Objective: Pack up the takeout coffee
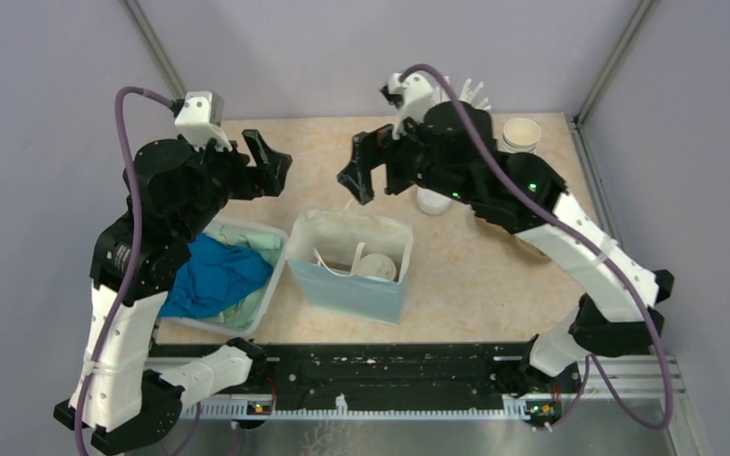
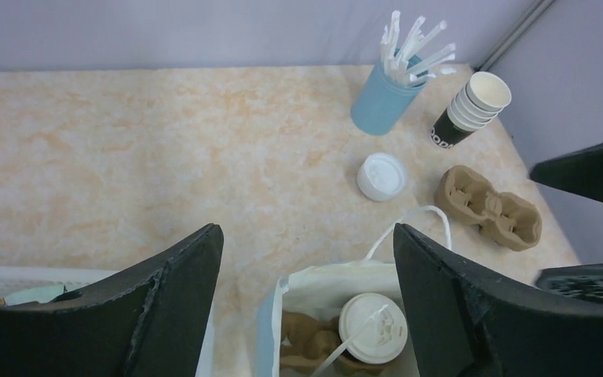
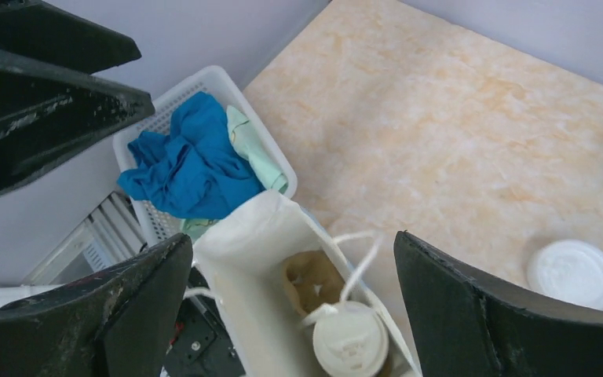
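- Top external view is showing a beige marbled worktop [image 1: 494, 275] carrying everything (the arm bases are sitting at its near edge).
- The left end effector [image 2: 306, 229] is hanging released above the worktop behind the bag, its jaws standing wide apart with nothing between them.
- The right end effector [image 3: 294, 239] is hovering released too, jaws spread wide and empty, above the far edge of the bag.
- A white slotted basket [image 1: 271, 285] is sitting at the near left, holding a crumpled blue cloth [image 1: 214, 275] and a pale green one.
- A pale blue paper bag [image 1: 347, 285] is standing upright just beside the basket, on its right, mouth gaping.
- A brown cardboard carrier [image 2: 488, 206] is lying at the far right, near a blue straw holder [image 2: 381, 106] and a stack of lidless cups [image 2: 471, 110].
- The takeout coffee [image 2: 373, 328] is standing upright inside the bag (only its white dome lid is showing), beside brown cardboard.
- A loose white lid [image 2: 381, 176] is lying flat on the worktop behind the bag.
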Robot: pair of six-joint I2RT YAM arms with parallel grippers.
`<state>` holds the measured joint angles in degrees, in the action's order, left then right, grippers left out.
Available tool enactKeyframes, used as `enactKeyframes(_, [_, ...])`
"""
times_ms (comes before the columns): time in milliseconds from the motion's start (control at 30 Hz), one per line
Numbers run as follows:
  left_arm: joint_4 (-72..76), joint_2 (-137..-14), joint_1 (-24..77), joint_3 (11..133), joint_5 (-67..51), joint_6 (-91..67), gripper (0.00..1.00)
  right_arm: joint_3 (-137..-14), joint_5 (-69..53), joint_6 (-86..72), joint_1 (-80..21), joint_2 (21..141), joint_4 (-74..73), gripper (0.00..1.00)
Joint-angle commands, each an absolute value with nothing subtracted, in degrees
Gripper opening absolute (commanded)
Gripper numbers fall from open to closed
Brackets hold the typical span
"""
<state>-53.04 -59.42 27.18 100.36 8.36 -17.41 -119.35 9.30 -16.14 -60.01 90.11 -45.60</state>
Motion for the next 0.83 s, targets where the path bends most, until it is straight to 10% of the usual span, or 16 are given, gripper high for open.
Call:
enactKeyframes(0, [-46.31,-59.11,27.34,103.40,6.29,-16.01,0.87,-121.95,15.91,-20.58,-60.56,80.77,-53.62,0.99])
enactKeyframes(333, [-43.60,-59.01,27.38,106.51,3.33,-16.19,0.98,-106.78,19.82,-27.24,-60.56,54.23,-47.67,0.99])
enactKeyframes(800, [-40.49,-58.38,27.34,108.02,4.96,-18.63,0.98,-113.66,27.25,-28.99,-60.51,54.85,-59.51,0.99])
